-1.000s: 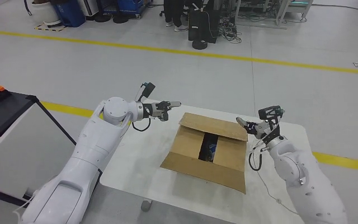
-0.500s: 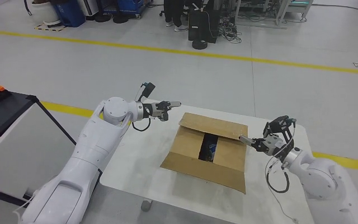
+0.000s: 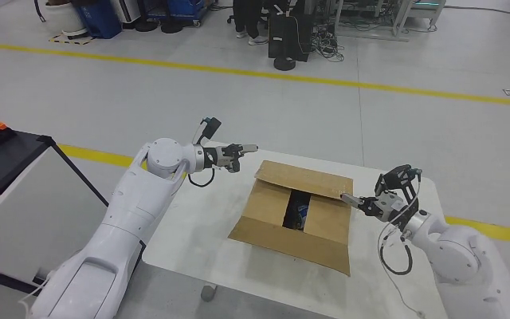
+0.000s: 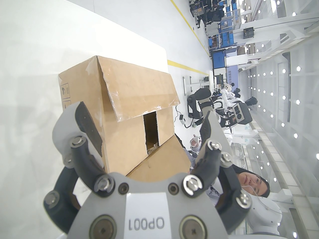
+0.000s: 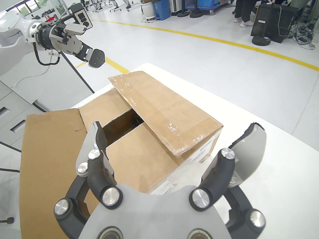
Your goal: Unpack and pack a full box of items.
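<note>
Where flaps (image 5: 162, 115) gape, glossy-taped rectangular cardboard box (image 5: 201, 145)

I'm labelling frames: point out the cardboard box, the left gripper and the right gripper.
cardboard box (image 3: 263, 211): top view, on a flap.
left gripper (image 4: 144, 111): left wrist view, midway between fingertips.
right gripper (image 5: 175, 126): right wrist view, midway between fingertips.
</note>
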Controlling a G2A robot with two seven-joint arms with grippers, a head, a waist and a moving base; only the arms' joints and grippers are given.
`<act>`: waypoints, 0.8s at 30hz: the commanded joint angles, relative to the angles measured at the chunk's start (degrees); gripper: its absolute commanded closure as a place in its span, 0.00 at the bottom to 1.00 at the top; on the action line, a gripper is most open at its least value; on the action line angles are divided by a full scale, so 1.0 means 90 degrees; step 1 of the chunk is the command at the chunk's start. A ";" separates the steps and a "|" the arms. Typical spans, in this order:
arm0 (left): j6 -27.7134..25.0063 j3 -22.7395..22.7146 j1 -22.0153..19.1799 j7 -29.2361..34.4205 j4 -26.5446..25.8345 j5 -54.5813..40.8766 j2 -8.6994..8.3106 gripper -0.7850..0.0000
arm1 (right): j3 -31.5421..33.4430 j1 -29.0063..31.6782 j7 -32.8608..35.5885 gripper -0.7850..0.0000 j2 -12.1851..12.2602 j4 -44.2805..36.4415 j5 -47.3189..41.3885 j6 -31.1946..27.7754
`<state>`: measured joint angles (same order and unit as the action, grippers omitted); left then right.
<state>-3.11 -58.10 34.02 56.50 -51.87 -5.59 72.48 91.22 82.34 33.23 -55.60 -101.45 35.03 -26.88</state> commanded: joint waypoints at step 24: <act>0.0000 0.0000 0.0000 0.0000 0.0000 0.0000 0.0000 0.00 | -0.1496 -0.0620 0.2107 0.00 -0.0008 -0.1844 0.4723 0.0916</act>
<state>-3.11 -58.10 34.02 56.50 -51.87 -5.59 72.48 78.55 77.13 51.10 -55.59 -117.76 77.35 -18.73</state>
